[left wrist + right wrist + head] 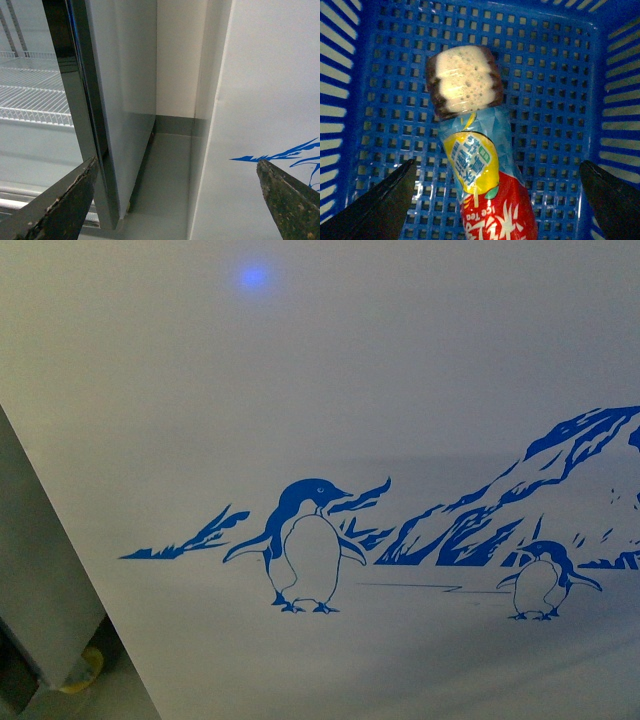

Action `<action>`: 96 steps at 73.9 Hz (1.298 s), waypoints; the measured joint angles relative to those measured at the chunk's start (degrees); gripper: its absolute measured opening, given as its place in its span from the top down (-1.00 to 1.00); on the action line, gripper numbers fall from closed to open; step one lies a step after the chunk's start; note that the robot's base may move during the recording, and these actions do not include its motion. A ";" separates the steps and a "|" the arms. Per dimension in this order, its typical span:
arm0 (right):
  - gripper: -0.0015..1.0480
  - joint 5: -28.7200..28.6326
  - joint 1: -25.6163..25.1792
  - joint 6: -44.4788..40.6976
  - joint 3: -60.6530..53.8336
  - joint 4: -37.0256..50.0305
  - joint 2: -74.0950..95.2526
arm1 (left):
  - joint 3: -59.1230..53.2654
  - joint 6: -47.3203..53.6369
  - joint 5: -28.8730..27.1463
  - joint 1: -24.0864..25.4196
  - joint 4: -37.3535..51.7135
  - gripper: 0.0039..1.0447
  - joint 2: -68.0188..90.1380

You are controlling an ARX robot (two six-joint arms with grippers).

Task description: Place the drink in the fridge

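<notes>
The drink [490, 200] lies in a blue plastic basket [555, 75]. Its red label has white print and a yellow lemon picture, and its amber-brown end points away from the camera. My right gripper [497, 161] is open just above it, one finger on each side, not touching. The fridge [400, 390] fills the front view as a white wall with a blue penguin-and-mountain graphic [305, 545]. My left gripper [177, 161] is open and empty beside that white wall [265, 90]. The fridge's lids and top rim are out of view.
A grey-white upright cabinet [125, 75] with a dark-framed door and white wire shelves [30, 95] stands beside the fridge. A narrow floor gap [167, 190] separates them. The cabinet also shows in the front view [40, 580]. A blue light spot [253, 277] shines on the fridge wall.
</notes>
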 joint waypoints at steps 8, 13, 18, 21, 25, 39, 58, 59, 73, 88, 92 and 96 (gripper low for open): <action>-0.86 0.94 0.20 1.88 4.61 0.48 5.03 | 0.00 0.00 0.02 0.00 0.00 -0.85 -0.02; -0.86 1.51 0.52 2.49 7.48 -0.11 7.74 | 0.00 0.00 0.00 0.00 0.00 -0.85 0.00; -0.86 2.14 0.85 2.49 9.53 -0.48 9.84 | 0.00 0.00 0.02 0.00 0.00 -0.85 -0.02; -0.86 2.45 1.16 2.71 10.93 -0.90 11.17 | 0.00 0.00 0.00 0.00 0.00 -0.85 -0.02; -0.86 2.82 1.57 2.89 12.50 -1.62 12.55 | 0.00 0.00 0.00 0.00 0.00 -0.85 -0.02; -0.86 2.99 3.56 4.04 16.44 -2.73 15.87 | 0.00 0.00 0.02 0.00 0.00 -0.85 -0.02; -0.86 5.35 5.22 6.10 21.77 -4.61 20.81 | 0.00 0.00 0.02 0.00 0.00 -0.85 0.00; -0.86 5.35 5.25 6.21 21.84 -4.61 20.85 | 0.00 0.00 0.00 0.00 0.00 -0.85 -0.02; -0.41 5.66 5.66 7.28 21.75 -3.74 20.76 | 0.00 0.00 0.00 0.00 0.00 -0.85 -0.02; 0.02 3.56 5.62 9.09 14.38 -1.81 14.47 | 0.00 0.00 0.02 0.00 0.00 -0.85 -0.02; 0.05 2.99 5.57 9.40 11.96 -1.27 11.63 | 0.00 0.00 0.02 0.00 0.00 -0.85 -0.02; 0.10 2.32 5.51 9.66 8.79 -0.39 7.15 | 0.00 0.00 0.00 0.00 0.00 -0.85 -0.02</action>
